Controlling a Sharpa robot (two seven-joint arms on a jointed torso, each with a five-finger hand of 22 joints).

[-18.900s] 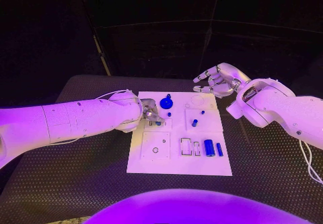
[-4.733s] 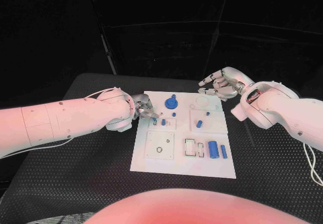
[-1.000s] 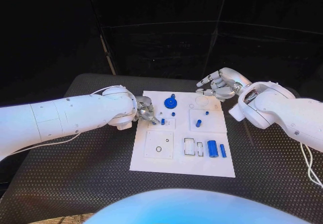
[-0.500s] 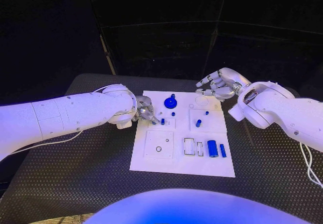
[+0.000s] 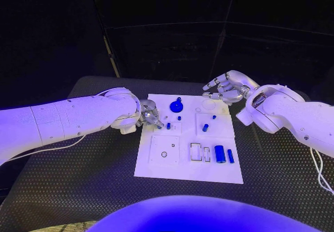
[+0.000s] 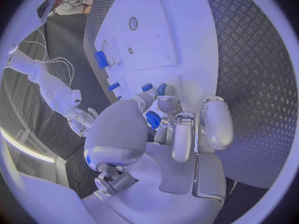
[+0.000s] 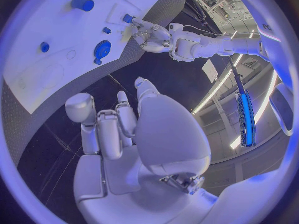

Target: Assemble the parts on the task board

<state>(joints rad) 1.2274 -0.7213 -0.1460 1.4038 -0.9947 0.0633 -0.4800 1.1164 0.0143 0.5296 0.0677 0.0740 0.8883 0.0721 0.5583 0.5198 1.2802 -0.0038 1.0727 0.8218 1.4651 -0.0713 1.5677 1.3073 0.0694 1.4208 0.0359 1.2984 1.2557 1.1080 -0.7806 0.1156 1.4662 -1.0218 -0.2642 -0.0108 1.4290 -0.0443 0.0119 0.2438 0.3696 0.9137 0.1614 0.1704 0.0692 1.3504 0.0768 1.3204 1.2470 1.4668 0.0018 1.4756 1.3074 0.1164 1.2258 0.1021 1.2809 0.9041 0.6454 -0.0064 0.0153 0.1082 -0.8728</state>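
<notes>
Centrally on the black worktop [image 5: 83,188] lies the white task board [image 5: 187,171], with several blue parts spread over it. Near its far edge a round blue part with a knob [image 5: 176,104] is seen, and a thick blue cylinder [image 5: 219,153] lies beside a thinner blue pin [image 5: 230,155] toward the board's right side. A small blue peg [image 5: 204,127] stands nearer the middle.

The left hand [image 5: 150,118] is placed over the board's left edge, fingers bent downward; a small blue part [image 6: 152,120] is pinched at its fingertips (seen best from the left wrist), close to two other small blue pieces [image 6: 154,88] on the board.

The right hand [image 5: 224,88] is held above the worktop just beyond the board's far right corner, fingers loosely curled and apart, with nothing held.
</notes>
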